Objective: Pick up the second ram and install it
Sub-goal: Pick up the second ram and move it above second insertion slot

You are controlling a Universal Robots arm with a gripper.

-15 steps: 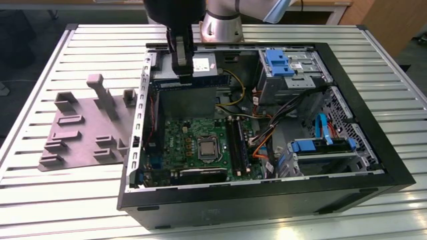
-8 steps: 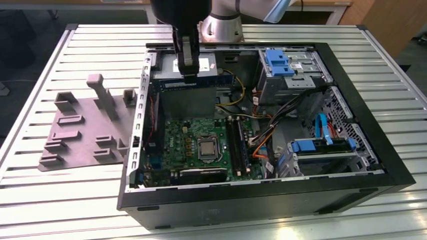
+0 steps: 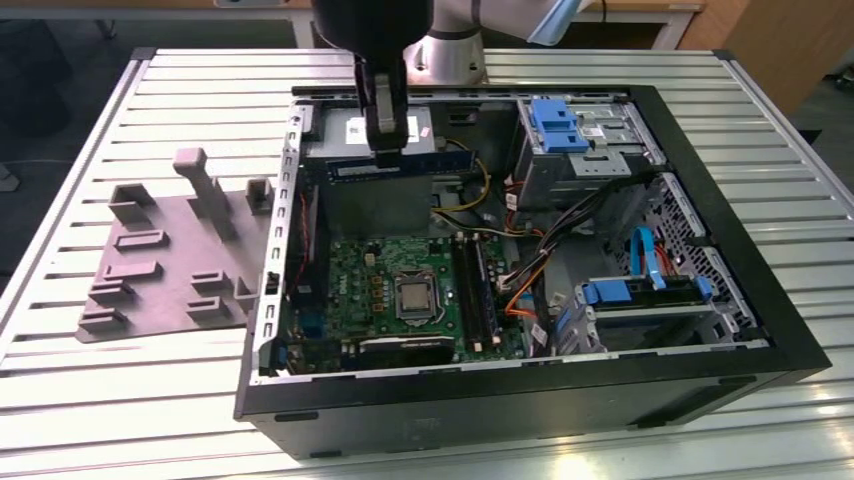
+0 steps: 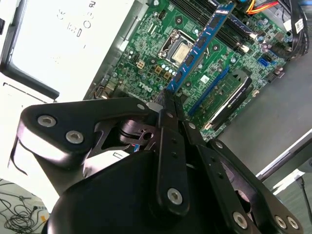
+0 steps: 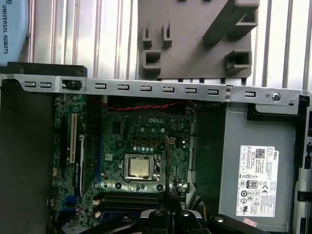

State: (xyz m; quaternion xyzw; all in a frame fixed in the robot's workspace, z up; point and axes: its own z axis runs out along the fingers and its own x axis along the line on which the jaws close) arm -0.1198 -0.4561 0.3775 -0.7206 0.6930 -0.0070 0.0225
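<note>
My gripper (image 3: 384, 152) hangs over the rear half of the open computer case (image 3: 754, 300), shut on the second ram (image 3: 427, 165), a thin bluish-green stick held level above the case. In the second wrist view the ram (image 4: 200, 46) sticks out from between the closed fingertips of the gripper (image 4: 165, 100), well above the green circuit board (image 4: 161, 44). In the first wrist view the ram (image 5: 167, 165) shows edge-on as a thin dark line just right of the processor socket (image 5: 137, 166). The long black slots (image 3: 475, 290) lie on the board (image 3: 387, 285), below and towards the case front.
A grey plastic holder block (image 3: 174, 250) with upright posts lies on the slatted table at the exterior view's left, outside the case wall (image 3: 280, 230). Blue drive brackets (image 3: 554, 125) and orange cables (image 3: 534, 285) crowd the case's right side. The power supply box (image 5: 253, 180) sits beside the board.
</note>
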